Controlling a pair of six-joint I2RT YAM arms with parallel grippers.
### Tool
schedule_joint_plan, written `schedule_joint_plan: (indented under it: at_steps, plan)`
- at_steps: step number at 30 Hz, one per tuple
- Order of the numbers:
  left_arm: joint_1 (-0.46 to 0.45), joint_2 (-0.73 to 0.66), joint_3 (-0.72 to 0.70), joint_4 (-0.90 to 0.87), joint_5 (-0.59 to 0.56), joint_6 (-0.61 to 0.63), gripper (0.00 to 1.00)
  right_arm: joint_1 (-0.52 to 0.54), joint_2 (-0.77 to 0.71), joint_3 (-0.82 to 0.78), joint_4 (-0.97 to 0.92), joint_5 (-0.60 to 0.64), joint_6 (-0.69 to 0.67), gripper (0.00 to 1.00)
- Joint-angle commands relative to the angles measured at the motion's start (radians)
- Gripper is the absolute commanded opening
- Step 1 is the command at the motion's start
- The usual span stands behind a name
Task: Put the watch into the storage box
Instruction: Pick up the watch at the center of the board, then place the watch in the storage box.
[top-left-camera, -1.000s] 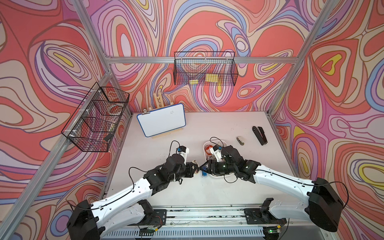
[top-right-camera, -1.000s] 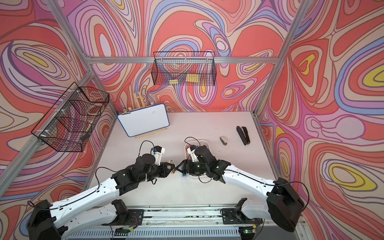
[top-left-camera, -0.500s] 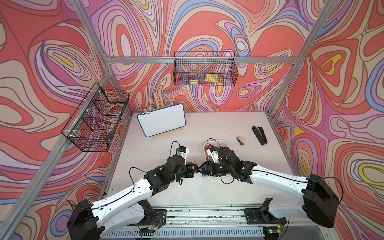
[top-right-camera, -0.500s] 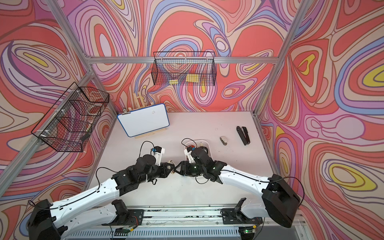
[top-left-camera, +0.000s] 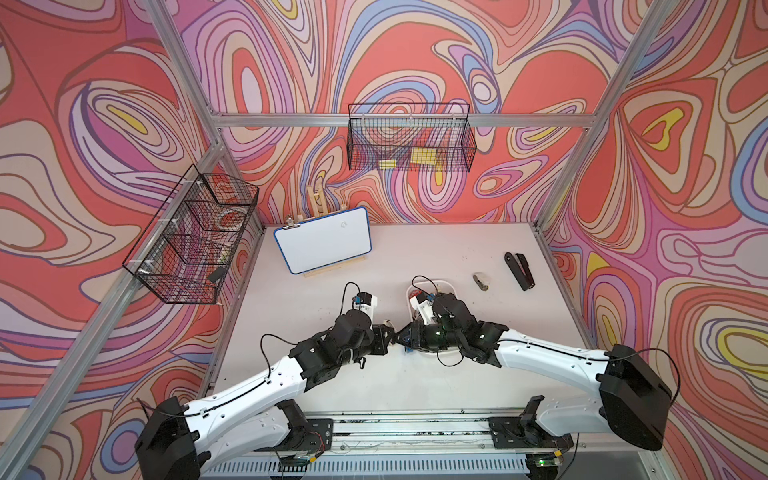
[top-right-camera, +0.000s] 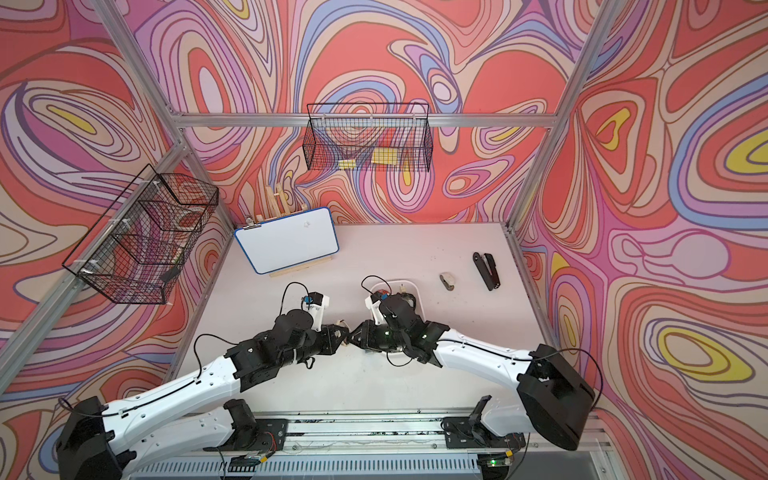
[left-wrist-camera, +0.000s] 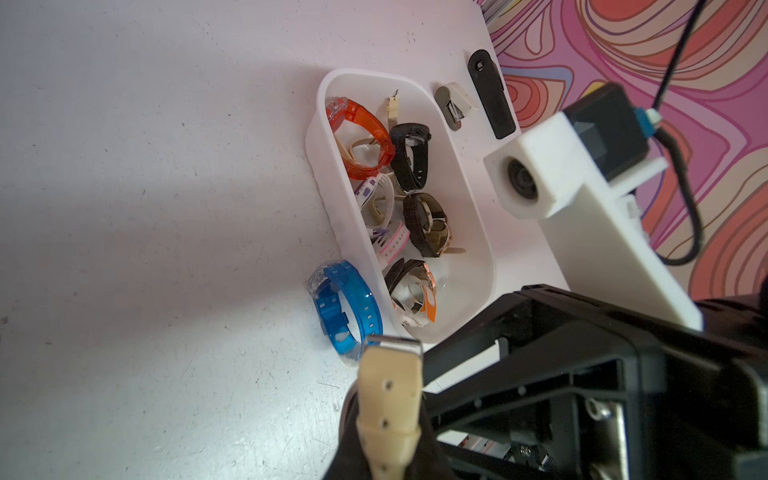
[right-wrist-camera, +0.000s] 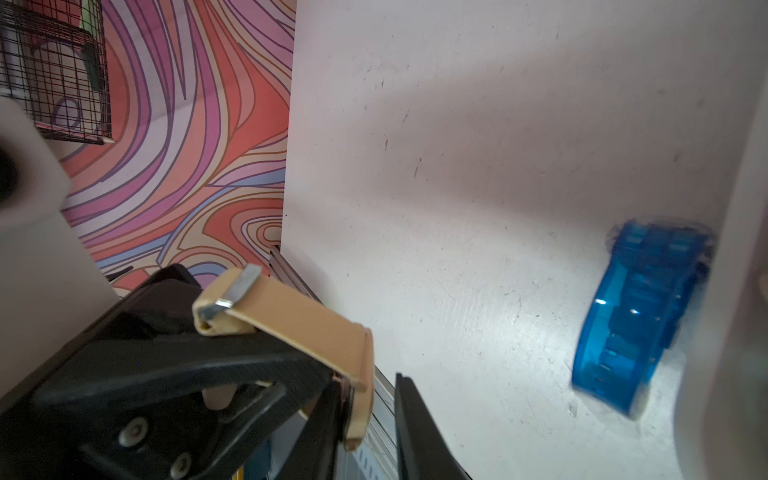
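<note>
Tan-strapped watch (left-wrist-camera: 390, 399) held above table (top-left-camera: 415, 384), just left of storage box (left-wrist-camera: 473, 216) | left gripper (top-left-camera: 387, 335) pinched its strap | right gripper (top-left-camera: 404, 337) nose to nose with it, could not tell whether gripping | blue watch (left-wrist-camera: 345, 307) lay on table just beside box's near-left corner

We see a whiteboard (top-left-camera: 323, 240) propped at the back of the bench (top-left-camera: 436, 249), a black stapler (top-left-camera: 519, 271) beside a small grey tool (top-left-camera: 481, 281) — one wire basket (top-left-camera: 409, 141) on the back wall, a second basket (top-left-camera: 191, 237) on the left.
</note>
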Motion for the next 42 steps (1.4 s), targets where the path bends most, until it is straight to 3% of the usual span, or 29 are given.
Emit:
schedule_joint_plan:
  at_steps: [1,7,11,16,22,23,28,33,42]
  plan:
    - [-0.011,0.001,-0.012,0.039,0.011,-0.003,0.10,0.008,0.018,0.011,0.062,-0.004,0.020,0.25]
    - [-0.014,-0.010,-0.018,0.043,0.003,-0.010,0.15,0.008,0.018,0.010,0.067,-0.006,0.027,0.16]
    - [-0.015,-0.025,-0.032,0.057,0.002,-0.022,0.26,0.008,0.012,0.011,0.048,0.003,0.022,0.11]
    - [-0.015,-0.051,-0.034,0.052,0.000,-0.030,0.53,0.008,0.010,0.028,-0.003,0.014,0.003,0.09]
    - [-0.015,-0.139,0.021,-0.081,-0.071,-0.034,0.95,-0.008,0.017,0.172,-0.348,0.100,-0.161,0.09]
    - [-0.015,-0.160,0.039,-0.130,-0.098,-0.031,0.99,-0.027,0.025,0.197,-0.422,0.109,-0.199,0.09]
    - [-0.015,-0.239,0.130,-0.356,-0.202,0.008,1.00,-0.171,0.049,0.312,-0.704,0.135,-0.379,0.09]
    - [-0.015,-0.245,0.189,-0.479,-0.208,0.059,1.00,-0.229,0.157,0.514,-1.026,0.337,-0.590,0.09]
    - [-0.015,-0.220,0.179,-0.499,-0.174,0.098,0.99,-0.235,0.288,0.607,-1.212,0.479,-0.712,0.06]
